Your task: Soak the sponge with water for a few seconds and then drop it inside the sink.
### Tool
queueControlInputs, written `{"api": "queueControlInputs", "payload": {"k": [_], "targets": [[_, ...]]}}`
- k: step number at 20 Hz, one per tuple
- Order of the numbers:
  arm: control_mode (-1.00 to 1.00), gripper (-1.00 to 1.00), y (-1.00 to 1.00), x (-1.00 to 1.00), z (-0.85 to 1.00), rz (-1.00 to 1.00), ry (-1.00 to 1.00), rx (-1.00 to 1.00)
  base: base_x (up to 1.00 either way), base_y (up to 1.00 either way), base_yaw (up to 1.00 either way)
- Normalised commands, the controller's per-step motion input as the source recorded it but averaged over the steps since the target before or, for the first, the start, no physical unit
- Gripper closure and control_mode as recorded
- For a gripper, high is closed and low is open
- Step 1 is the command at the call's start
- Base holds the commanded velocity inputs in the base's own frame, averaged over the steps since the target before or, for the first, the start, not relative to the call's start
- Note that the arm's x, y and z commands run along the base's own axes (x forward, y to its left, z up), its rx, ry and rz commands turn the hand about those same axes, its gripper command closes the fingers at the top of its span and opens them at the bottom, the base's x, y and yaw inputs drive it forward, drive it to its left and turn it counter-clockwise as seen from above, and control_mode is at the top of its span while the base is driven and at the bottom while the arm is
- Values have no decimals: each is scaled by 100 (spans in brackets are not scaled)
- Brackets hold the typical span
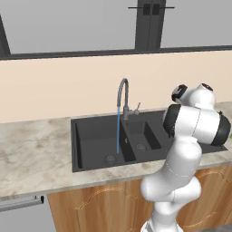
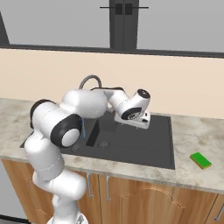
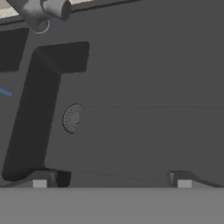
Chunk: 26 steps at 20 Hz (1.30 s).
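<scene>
Closest to the base cameras rises the white arm [image 1: 181, 167], its bulky dark-jointed elbow filling the foreground of both base views. Beneath and beyond it runs the marbled stone counter [image 1: 31, 158], set on wooden cabinet doors [image 2: 135, 197], with a cream wall [image 1: 54, 86] behind and a dark-framed window [image 1: 147, 22] above.

Sunk into the counter is the sink [image 1: 93, 140], a wide black double basin: the larger basin lies to the left in the left base view, the smaller one to its right, each with a round drain. In the hand view one drain [image 3: 72, 118] shows on the dark basin floor beside the raised divider.

At the back rim stands the grey gooseneck faucet [image 1: 123, 97], arching forward over the larger basin. From its spout falls the water [image 1: 118, 129], a thin straight blue stream reaching the basin floor near the drain.

Over the sink, in the right base view, hangs the gripper [image 2: 132, 119], pointing down at the flat drainboard. Its two dark tips sit far apart at the bottom of the hand view, jaws spread wide with nothing between them.

Smallest is the sponge [image 2: 201, 160], green over yellow, lying flat on the counter to the right of the sink, well apart from the gripper and the stream.
</scene>
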Motion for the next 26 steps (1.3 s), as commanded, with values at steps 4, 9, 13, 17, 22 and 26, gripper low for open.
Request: {"api": "queueControlInputs", "payload": {"k": [4, 9, 13, 17, 22, 26], "targets": [[-100, -100, -32, -16, 17, 15, 0, -11, 0, 0, 0], [-100, -100, -38, -18, 13, 15, 5, -8, 0, 0, 0], [-100, -100, -41, -24, 0, 16, 2, -9, 0, 0, 0], [-100, -100, -39, -34, 0, 18, 0, -7, 0, 0, 0], [-100, -100, -35, -40, 0, 19, 0, -7, 0, 0, 0], [-100, -100, -28, -36, 0, 18, 0, -11, 0, 0, 0]]}}
